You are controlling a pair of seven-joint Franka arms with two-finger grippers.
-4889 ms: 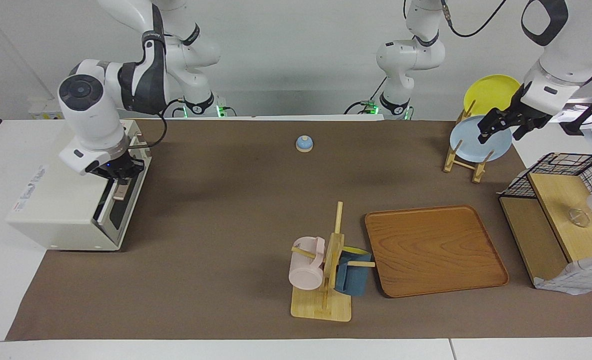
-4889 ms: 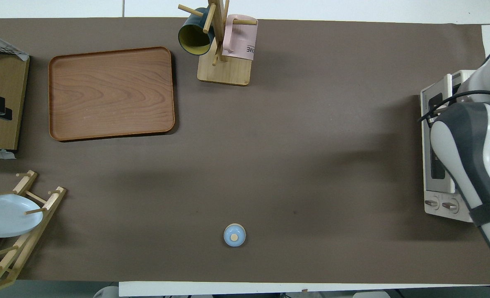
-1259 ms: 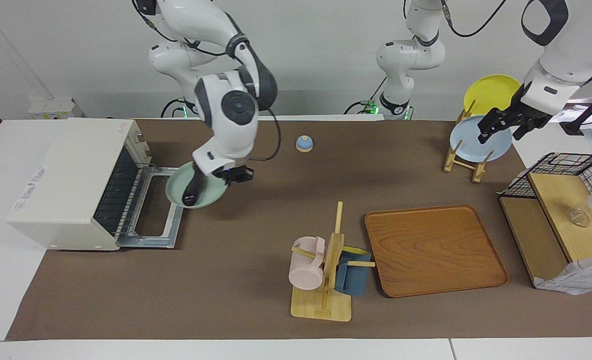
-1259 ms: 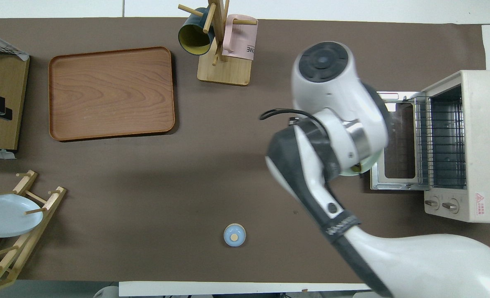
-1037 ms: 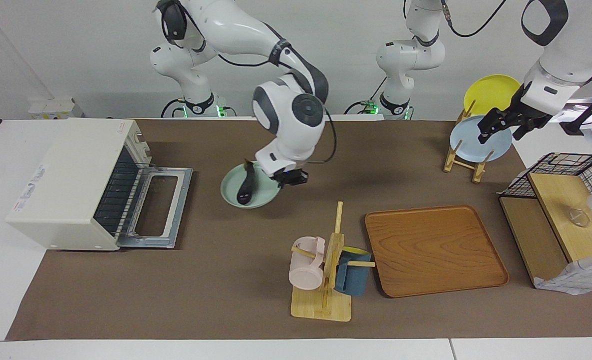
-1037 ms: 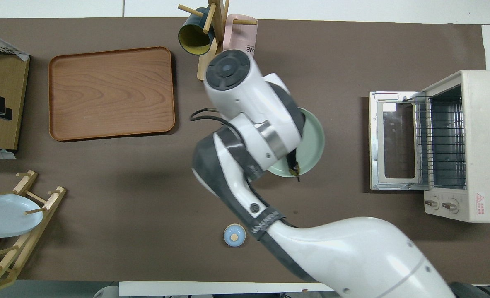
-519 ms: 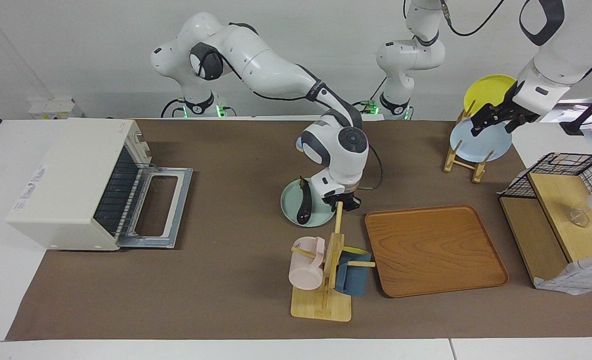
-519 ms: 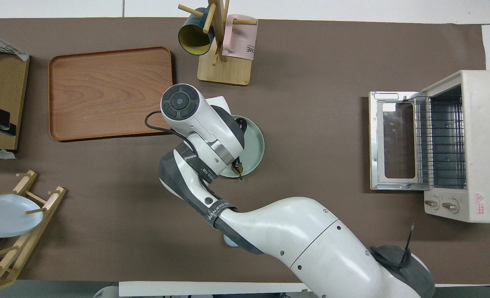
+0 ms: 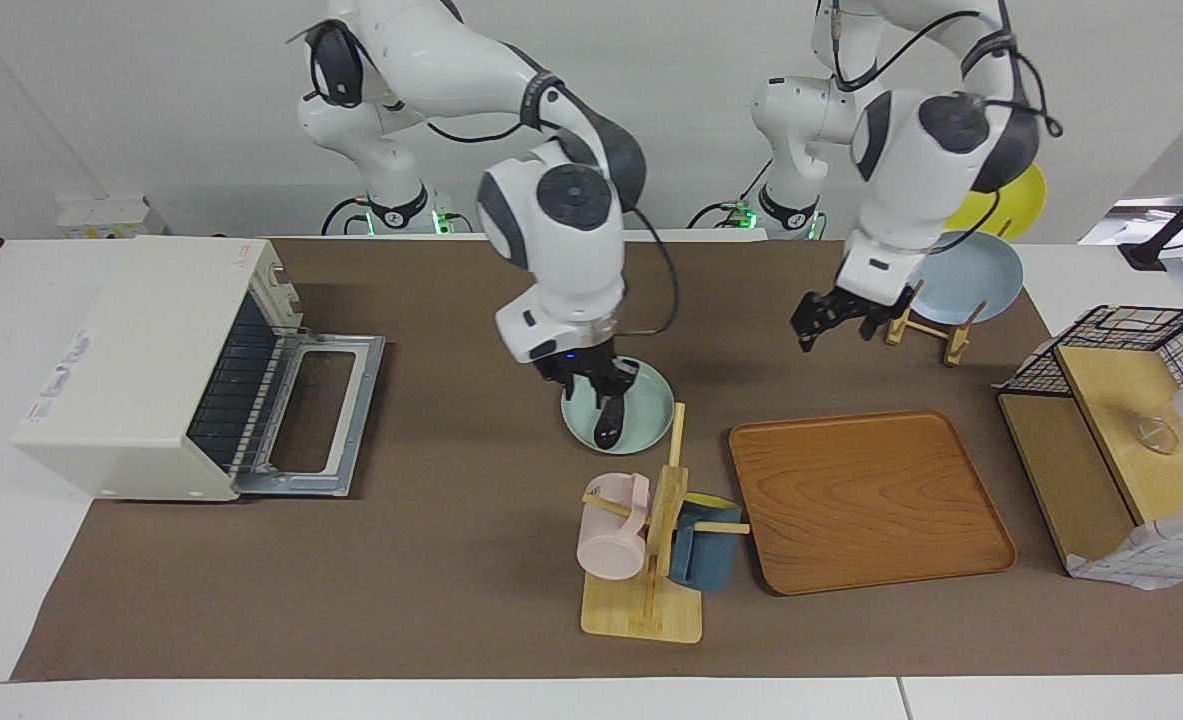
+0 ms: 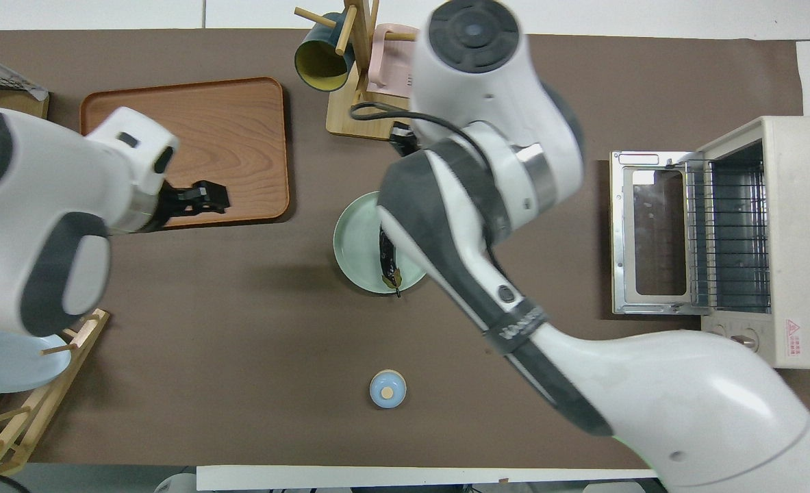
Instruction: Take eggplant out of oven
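The eggplant (image 9: 608,424) lies on a pale green plate (image 9: 651,412) that rests on the mat mid-table, next to the mug tree; it also shows in the overhead view (image 10: 387,262) on that plate (image 10: 351,241). My right gripper (image 9: 596,385) hangs high above the table, toward the mug tree from the eggplant's stem end, fingers spread, holding nothing. The cream oven (image 9: 141,360) stands at the right arm's end with its door (image 9: 316,412) folded down and its wire rack (image 10: 737,233) bare. My left gripper (image 9: 833,322) is open and empty, in the air over the tray, near its edge.
A mug tree (image 9: 656,530) with a pink and a blue mug stands just beside the plate, farther from the robots. A wooden tray (image 9: 866,495), a plate rack (image 9: 926,320) with a blue and a yellow plate, a wire shelf (image 9: 1121,400) and a small blue bell (image 10: 387,388) are also on the table.
The right arm carried the plate with the eggplant from the opened oven to mid-table, let go of its rim and rose high above the table. The left arm swung in from the plate rack.
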